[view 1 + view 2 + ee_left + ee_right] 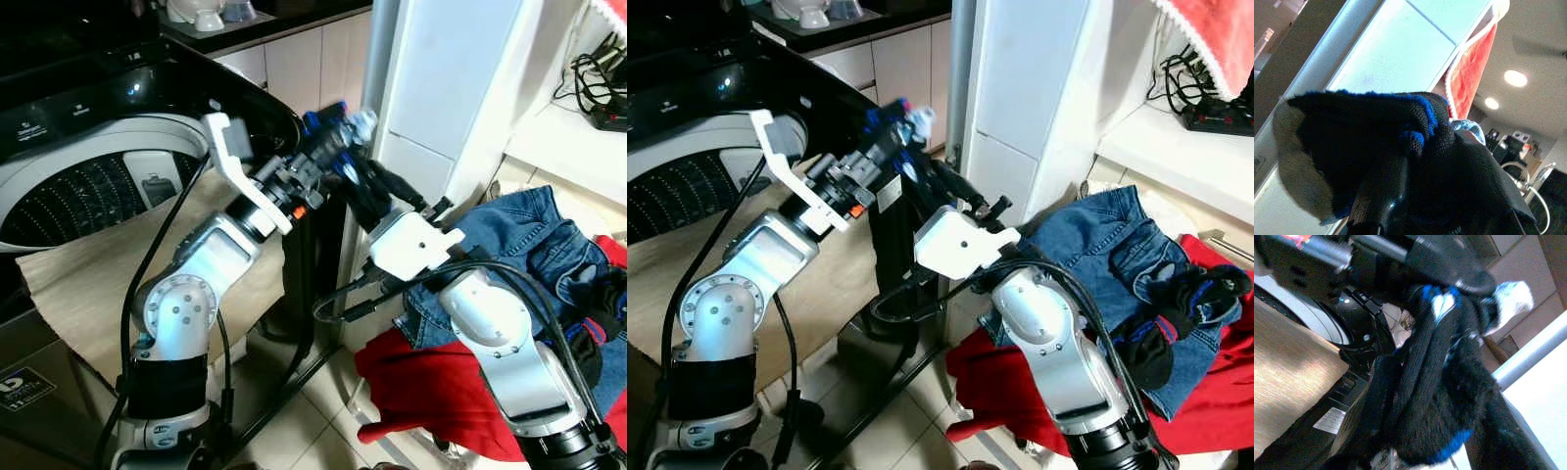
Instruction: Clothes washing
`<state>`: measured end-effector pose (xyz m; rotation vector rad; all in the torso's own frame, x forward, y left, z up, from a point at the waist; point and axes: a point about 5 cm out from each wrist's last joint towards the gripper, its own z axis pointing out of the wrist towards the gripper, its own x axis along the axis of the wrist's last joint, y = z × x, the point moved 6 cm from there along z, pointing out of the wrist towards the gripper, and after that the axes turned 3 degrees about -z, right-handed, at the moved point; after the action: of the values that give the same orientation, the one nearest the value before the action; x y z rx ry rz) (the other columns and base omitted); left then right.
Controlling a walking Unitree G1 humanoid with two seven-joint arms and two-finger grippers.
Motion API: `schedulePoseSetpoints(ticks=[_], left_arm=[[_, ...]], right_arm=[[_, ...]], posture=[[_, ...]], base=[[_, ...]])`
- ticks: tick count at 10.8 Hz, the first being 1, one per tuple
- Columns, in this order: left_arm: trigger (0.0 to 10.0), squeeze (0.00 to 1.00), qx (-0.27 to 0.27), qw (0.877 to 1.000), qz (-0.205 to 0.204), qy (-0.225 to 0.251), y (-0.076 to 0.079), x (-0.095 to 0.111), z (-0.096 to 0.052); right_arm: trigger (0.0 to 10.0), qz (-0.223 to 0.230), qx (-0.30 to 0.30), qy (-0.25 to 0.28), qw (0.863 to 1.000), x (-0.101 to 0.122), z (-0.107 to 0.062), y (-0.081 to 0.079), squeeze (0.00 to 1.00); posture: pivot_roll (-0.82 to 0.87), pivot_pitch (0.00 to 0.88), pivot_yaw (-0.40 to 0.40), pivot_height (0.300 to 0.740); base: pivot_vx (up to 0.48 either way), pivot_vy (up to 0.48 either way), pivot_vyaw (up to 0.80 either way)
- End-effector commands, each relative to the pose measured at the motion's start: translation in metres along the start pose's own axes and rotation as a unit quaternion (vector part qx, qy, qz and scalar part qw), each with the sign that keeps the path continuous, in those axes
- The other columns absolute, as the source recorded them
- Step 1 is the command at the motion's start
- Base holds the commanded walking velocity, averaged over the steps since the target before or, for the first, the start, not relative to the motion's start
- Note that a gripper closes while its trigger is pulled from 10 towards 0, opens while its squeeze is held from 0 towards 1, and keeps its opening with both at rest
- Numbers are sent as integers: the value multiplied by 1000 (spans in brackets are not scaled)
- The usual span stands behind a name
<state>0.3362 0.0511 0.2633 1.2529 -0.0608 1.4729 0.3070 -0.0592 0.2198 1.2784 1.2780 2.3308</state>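
Left pincer (338, 132) clamps black-blue sock (1449, 382); fingertips buried.

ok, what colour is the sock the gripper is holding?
Sock: black with blue trim and a white tip, held by the left gripper. Clearest in the right wrist view.

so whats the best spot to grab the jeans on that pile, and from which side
Grip the denim jeans at the raised upper fold near the white cabinet, coming down from above. They lie crumpled on the red cloth, with a black and blue garment draped over the lower part, so the top edge looks freest. The left gripper holds a dark sock now.
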Motion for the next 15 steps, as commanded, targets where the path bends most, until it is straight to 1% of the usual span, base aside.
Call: schedulePoseSetpoints(ticks=[1,2,3,4,5,6,7,8,9,10,11,12,15], left_arm=[[2941,0,-12,1000,-7,16,6,9,4],[0,0,-6,999,-17,42,3,19,3],[0,0,35,998,24,55,-12,30,2],[0,0,91,987,126,48,-28,42,2],[0,0,213,950,228,12,-67,65,-4],[0,0,292,893,341,-2,-89,97,-18],[0,0,346,849,399,7,-103,130,-31],[0,0,426,762,485,-47,-132,166,-60],[1765,0,452,723,513,-101,-148,167,-72],[10000,0,472,700,516,-145,-166,163,-83],[10000,1000,466,705,497,-197,-181,149,-90],[10000,1000,466,705,494,-205,-185,149,-91],[10000,1000,454,710,492,-216,-187,154,-86]], right_arm=[[10000,-6,3,-14,1000,-6,-1,-2,0],[10000,-5,-14,-11,1000,-5,-3,4,0],[10000,2,-36,-4,999,-2,-4,12,0],[10000,13,-46,-7,999,-2,-5,16,0],[10000,58,-20,-14,998,-3,-3,9,0],[10000,99,11,-11,995,2,0,1,0],[10000,154,31,-2,988,12,4,-4,0],[10000,234,84,-17,968,20,8,-19,0],[10000,236,124,-31,963,19,6,-28,0],[10000,216,153,-42,964,17,3,-35,0],[10000,217,178,-53,958,16,0,-41,0],[10000,219,186,-61,956,15,-2,-43,0],[10000,222,192,-79,953,13,-5,-43,0]], posture=[[-73,0,34,740],[-73,0,34,740],[-74,0,34,740],[-75,0,33,740],[-73,0,33,740],[-75,0,34,740],[-72,0,33,740],[-67,0,28,740],[-61,0,20,740],[-58,0,15,740],[-60,0,16,740],[-63,0,17,740],[-70,0,26,740]], base=[[0,0,0],[0,0,0],[0,0,0],[0,0,0],[0,0,0],[0,0,0],[0,0,0],[0,0,0],[0,0,0],[0,0,0],[0,0,0],[0,0,0],[0,0,0]])
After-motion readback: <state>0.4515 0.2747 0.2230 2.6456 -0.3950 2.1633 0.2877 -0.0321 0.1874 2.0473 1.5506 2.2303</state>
